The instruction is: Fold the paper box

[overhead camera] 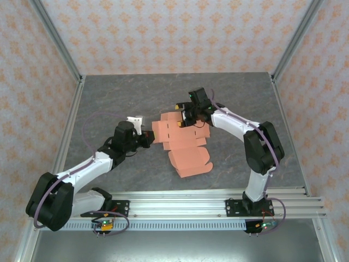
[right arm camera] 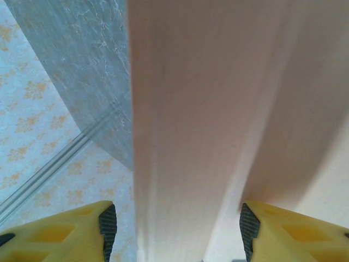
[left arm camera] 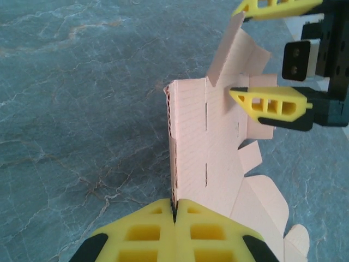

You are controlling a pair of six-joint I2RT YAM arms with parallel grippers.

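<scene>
The paper box (overhead camera: pixel 182 143) is a salmon-orange die-cut sheet with tabs and flaps, lying mid-table. My left gripper (overhead camera: pixel 148 139) is shut on its left edge; in the left wrist view the sheet (left arm camera: pixel 218 147) stands edge-on out of the closed yellow fingertips (left arm camera: pixel 175 210). My right gripper (overhead camera: pixel 188 117) sits at the sheet's far edge and is open. A raised flap (left arm camera: pixel 234 49) stands between its two yellow fingers (left arm camera: pixel 270 103). Seen from the right wrist, that flap (right arm camera: pixel 207 120) fills the gap between the spread fingers (right arm camera: pixel 82 229), touching neither pad visibly.
The grey marbled tabletop (overhead camera: pixel 109 103) is bounded by patterned walls (overhead camera: pixel 174 33) and metal corner posts (overhead camera: pixel 57 38). An aluminium rail (overhead camera: pixel 180 202) carrying both arm bases runs along the near edge. The sheet's near flaps (overhead camera: pixel 191 161) reach toward that rail.
</scene>
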